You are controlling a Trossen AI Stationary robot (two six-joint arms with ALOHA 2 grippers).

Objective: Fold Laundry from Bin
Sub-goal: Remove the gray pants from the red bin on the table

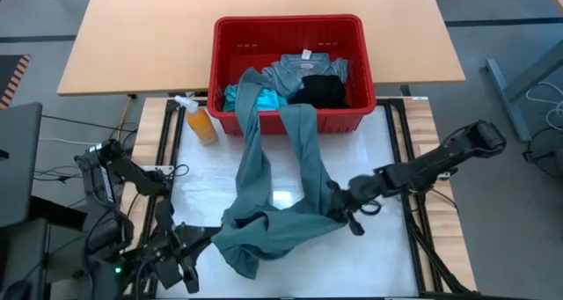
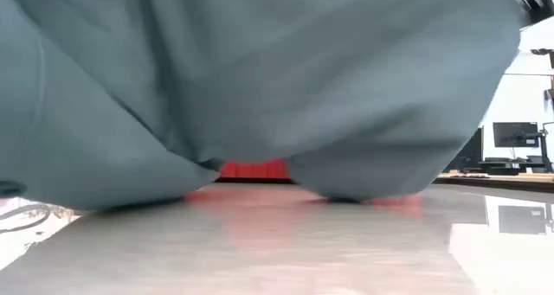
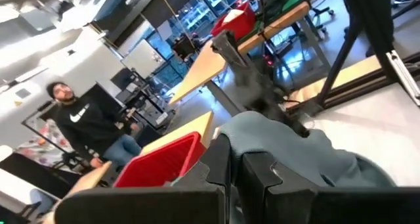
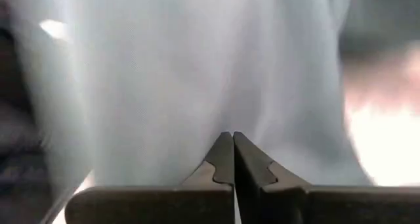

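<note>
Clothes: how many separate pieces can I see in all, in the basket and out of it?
4. A grey-green garment trails from the red bin onto the table. Turquoise, blue-grey and black pieces lie inside the bin. More may be hidden underneath.

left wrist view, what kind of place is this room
Probably a robotics lab or open workshop: long wooden benches, a monitor on stands, and a person standing beyond the red bin.

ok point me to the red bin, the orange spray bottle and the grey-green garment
red bin [image 1: 230, 72]: high view, on its left wall.
orange spray bottle [image 1: 201, 127]: high view, on the orange body.
grey-green garment [image 1: 277, 225]: high view, on the bunched part lying on the table.
</note>
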